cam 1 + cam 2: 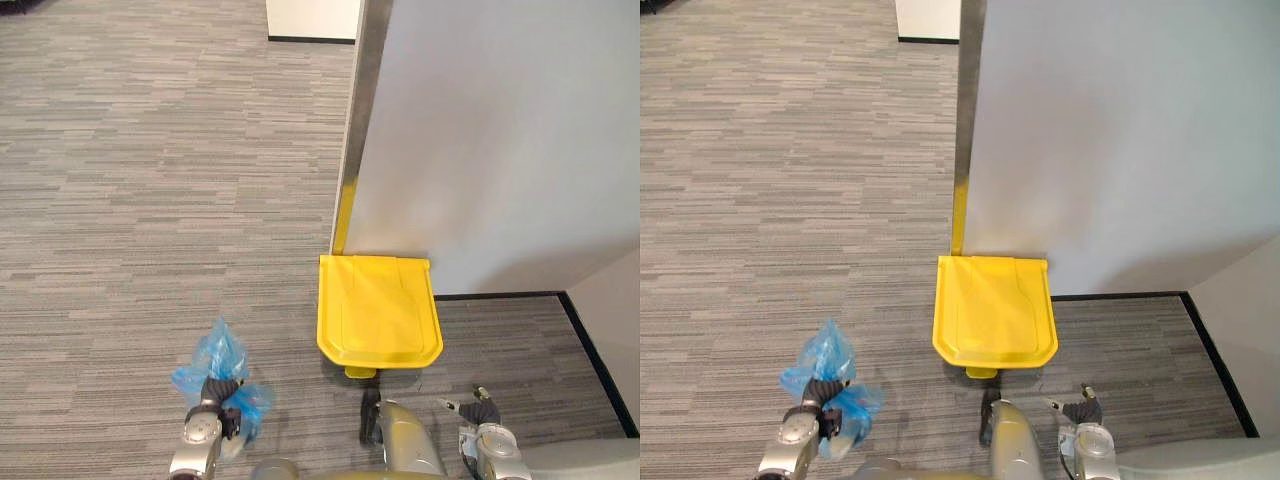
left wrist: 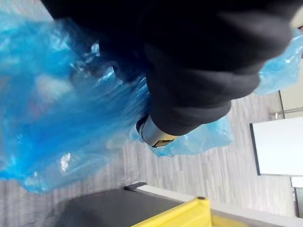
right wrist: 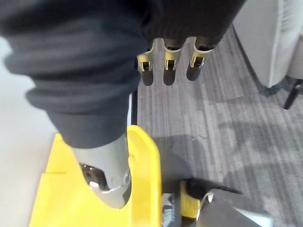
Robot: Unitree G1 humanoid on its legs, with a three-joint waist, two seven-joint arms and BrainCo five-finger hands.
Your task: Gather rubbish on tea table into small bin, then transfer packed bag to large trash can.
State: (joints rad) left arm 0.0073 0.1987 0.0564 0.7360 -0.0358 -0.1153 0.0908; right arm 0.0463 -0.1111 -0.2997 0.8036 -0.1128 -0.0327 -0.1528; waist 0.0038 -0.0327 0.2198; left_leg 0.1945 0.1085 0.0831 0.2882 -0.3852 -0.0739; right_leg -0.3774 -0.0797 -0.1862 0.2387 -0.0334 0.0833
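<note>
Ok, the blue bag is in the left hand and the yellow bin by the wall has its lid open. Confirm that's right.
Not quite: the lid is shut, lying flat over the yellow bin, as the left eye view shows. The rest holds: the blue bag is in the left hand, and the bin stands by the wall.

- One blue bag [image 1: 215,355] out there, just the one.
- One yellow trash can [image 1: 378,312], a single lid on it.
- Two hands: left hand [image 1: 210,405] and right hand [image 1: 484,415].
- One grey wall panel [image 1: 500,130].
</note>
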